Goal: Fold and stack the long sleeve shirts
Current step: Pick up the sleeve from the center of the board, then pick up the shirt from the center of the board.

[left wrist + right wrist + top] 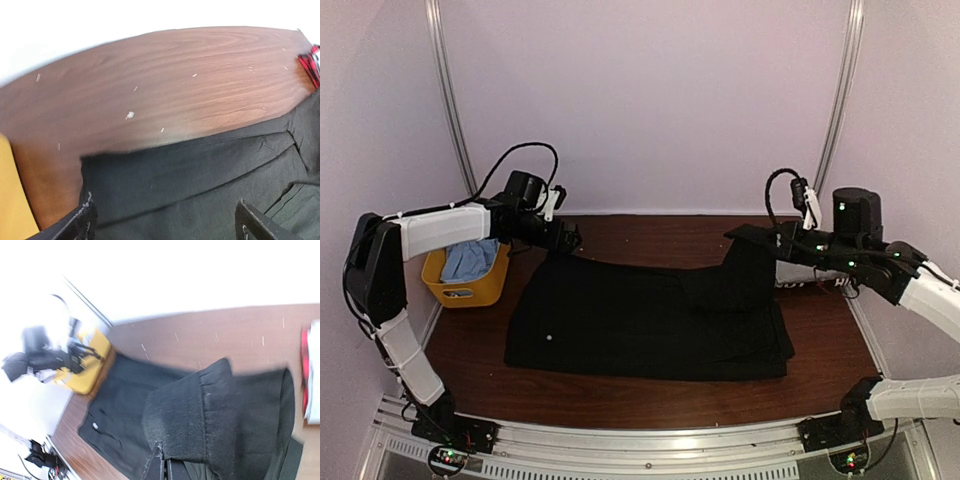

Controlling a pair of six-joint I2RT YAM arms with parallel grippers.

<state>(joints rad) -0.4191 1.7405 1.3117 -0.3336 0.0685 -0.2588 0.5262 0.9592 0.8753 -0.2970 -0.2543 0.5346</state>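
**A:** While the black shirt (650, 320) lies spread across the table (470, 345), how much of the job would you call done?

**B:** Little, I judge. It is flat and roughly squared, its body in the middle of the table, but I see no finished fold in it; only a pale shirt at the table's far right looks already folded.

**A:** And the arms?

**B:** The right gripper (162, 467) is clamped tight on the shirt's right side, holding a ribbed sleeve end (200, 410) up off the table at the far right. The left gripper (165, 225) has its fingers (82, 220) spread wide, holding nothing, above the shirt's far left corner.

**A:** So the sleeve fold is the step in hand?

**B:** That is my reading. What is left is carrying that sleeve inward, folding the body, then doing any other shirt and stacking.

**A:** Any containers?

**B:** One, a yellow basket (470, 290) at the table's left edge, just beside the shirt. A blue cloth (470, 258) is bunched inside it; whether that is another shirt, I cannot tell.
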